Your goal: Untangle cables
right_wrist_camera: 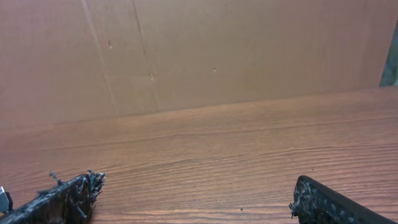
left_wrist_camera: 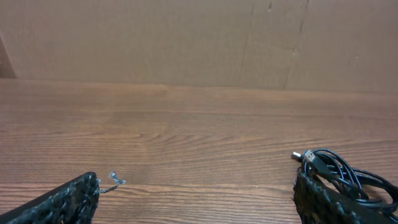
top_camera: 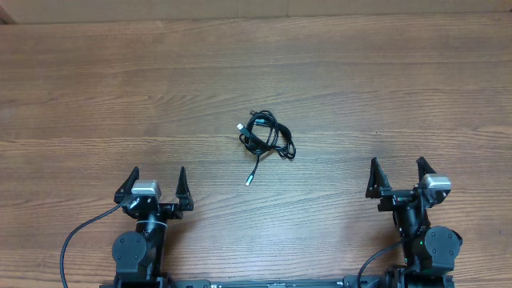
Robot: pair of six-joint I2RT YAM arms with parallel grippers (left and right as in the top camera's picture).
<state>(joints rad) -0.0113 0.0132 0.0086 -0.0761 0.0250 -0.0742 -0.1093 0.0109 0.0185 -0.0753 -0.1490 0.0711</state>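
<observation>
The cables lie as a small knotted black bundle near the middle of the wooden table, with one loose end and its silver plug trailing toward the front. In the left wrist view the bundle shows at the lower right, partly behind the right finger. My left gripper sits at the front left, open and empty, well short of the bundle. My right gripper sits at the front right, also open and empty. In the right wrist view its fingers frame only bare table.
A brown cardboard wall stands along the far edge of the table. Thin black arm cables run off the grippers toward the front edge.
</observation>
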